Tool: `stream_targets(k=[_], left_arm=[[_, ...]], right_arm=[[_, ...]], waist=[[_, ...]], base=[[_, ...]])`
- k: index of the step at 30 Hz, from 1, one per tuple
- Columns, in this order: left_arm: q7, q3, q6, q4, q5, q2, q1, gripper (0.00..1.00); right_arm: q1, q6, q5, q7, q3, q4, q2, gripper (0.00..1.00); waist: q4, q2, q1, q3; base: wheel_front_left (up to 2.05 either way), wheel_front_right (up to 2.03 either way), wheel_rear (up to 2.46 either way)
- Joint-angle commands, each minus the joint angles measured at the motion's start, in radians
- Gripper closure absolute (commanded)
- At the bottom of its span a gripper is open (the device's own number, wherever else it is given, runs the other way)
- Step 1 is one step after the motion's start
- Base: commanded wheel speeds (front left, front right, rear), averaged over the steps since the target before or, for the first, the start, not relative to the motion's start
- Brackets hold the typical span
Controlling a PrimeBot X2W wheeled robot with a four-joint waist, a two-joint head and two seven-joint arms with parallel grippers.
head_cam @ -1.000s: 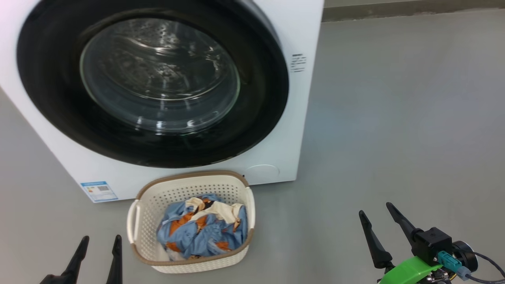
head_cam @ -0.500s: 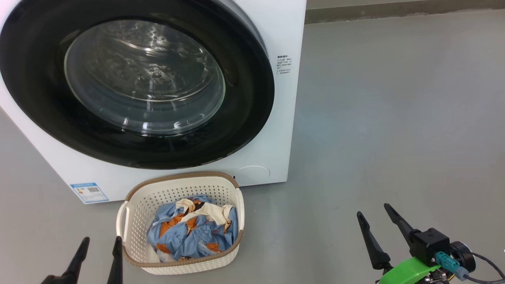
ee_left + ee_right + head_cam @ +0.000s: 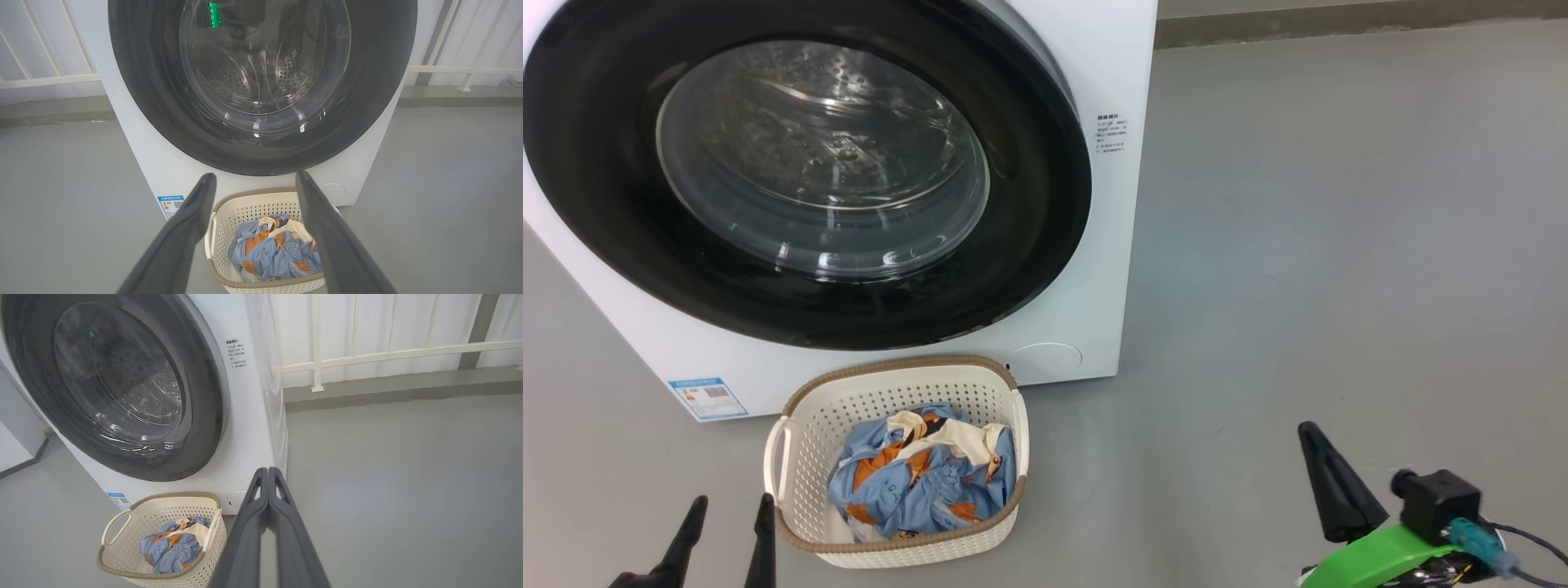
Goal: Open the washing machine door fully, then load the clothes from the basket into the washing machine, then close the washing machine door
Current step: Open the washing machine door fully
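Facing the closed washing machine door point(image 3: 809, 163), left jaws gape empty, right jaws pressed together.

Everything is being lit brightly and evenly by soft, diffuse light; only a faint shadow is being cast on the floor point(image 3: 1339, 204) around the basket point(image 3: 894, 363), just beside the left gripper point(image 3: 732, 500). White highlights and a green glint are being mirrored in the glass of the washing machine door point(image 3: 261, 61), ahead of that gripper. The right gripper point(image 3: 1313, 433) and the parts behind it are being smeared by motion blur in the head view. In the wrist views the railing point(image 3: 388, 355) is being bent slightly towards the edges, and the near fingers point(image 3: 179, 237) are being rendered soft.
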Motion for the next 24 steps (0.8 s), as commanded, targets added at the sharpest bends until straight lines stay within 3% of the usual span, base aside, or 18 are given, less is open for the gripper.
stream_targets(k=[1, 5, 15, 20, 24], left_arm=[[-0.007, 0.036, -0.005, -0.017, -0.008, 0.013, -0.023, 0.0], [-0.007, 0.039, -0.006, -0.012, -0.017, 0.013, -0.024, 0.0], [-0.007, 0.043, -0.01, 0.0, -0.034, 0.013, -0.02, 0.0], [-0.007, 0.034, -0.013, -0.002, -0.037, 0.013, -0.029, 0.0], [-0.007, 0.03, -0.013, -0.004, -0.048, 0.013, -0.041, 0.0]], right_arm=[[-0.016, 0.009, 0.056, -0.012, 0.005, -0.023, 0.012, 1.0], [-0.015, 0.009, 0.274, -0.012, -0.029, -0.024, 0.046, 1.0], [-0.034, 0.009, 1.115, 0.005, -0.074, -0.043, 0.055, 1.0], [-0.045, 0.009, 1.366, 0.09, -0.162, -0.061, 0.0, 1.0], [-0.07, 0.009, 1.502, 0.206, -0.267, -0.057, -0.028, 1.0]], waist=[[0.0, 0.0, 0.0, 0.001], [-0.001, 0.0, 0.0, 0.003], [-0.003, 0.0, 0.0, 0.01], [0.007, 0.0, 0.0, 0.029], [0.015, 0.0, 0.0, 0.057]], base=[[0.0, 0.0, 0.0], [0.0, 0.0, 0.0], [0.0, 0.0, 0.0], [0.0, 0.0, 0.0], [0.0, 0.0, 0.0]])
